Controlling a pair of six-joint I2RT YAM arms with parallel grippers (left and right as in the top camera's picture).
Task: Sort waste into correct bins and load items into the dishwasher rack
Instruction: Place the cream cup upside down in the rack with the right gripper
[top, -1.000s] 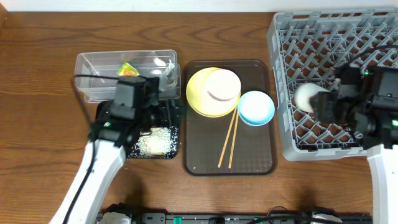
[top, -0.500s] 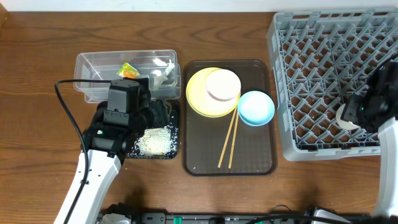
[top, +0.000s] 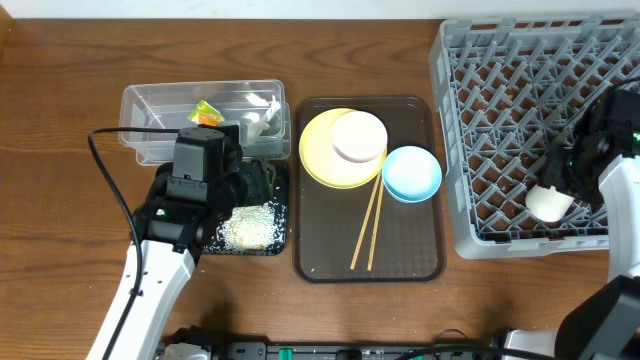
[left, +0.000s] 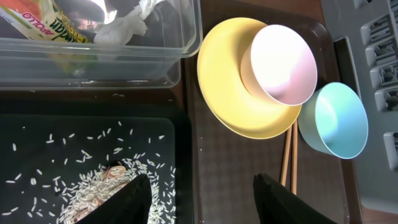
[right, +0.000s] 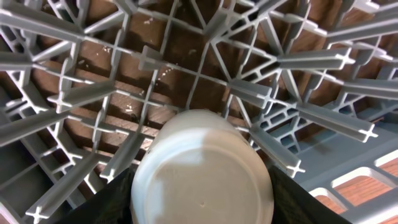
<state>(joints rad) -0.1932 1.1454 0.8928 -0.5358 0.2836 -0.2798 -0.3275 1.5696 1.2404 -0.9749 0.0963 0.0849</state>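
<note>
The right claw (right: 202, 194) grips the small white cup (right: 202, 165) by its sides, base toward the wrist camera, among the pegs of the grey dishwasher rack (top: 500, 90) at lower right of the overhead view. The left claw (left: 202, 186) stands wide and empty over the black tray (left: 37, 143) of rice scraps (left: 93, 186). Above that, the clear tub (left: 124, 62) holds the wrapper (left: 46, 18) and the white scrap (left: 124, 25). At centre, the brown tray (top: 400, 250) carries the yellow plate (top: 320, 155), the white bowl (top: 358, 136), the blue bowl (top: 412, 173) and the chopsticks (top: 368, 225).
</note>
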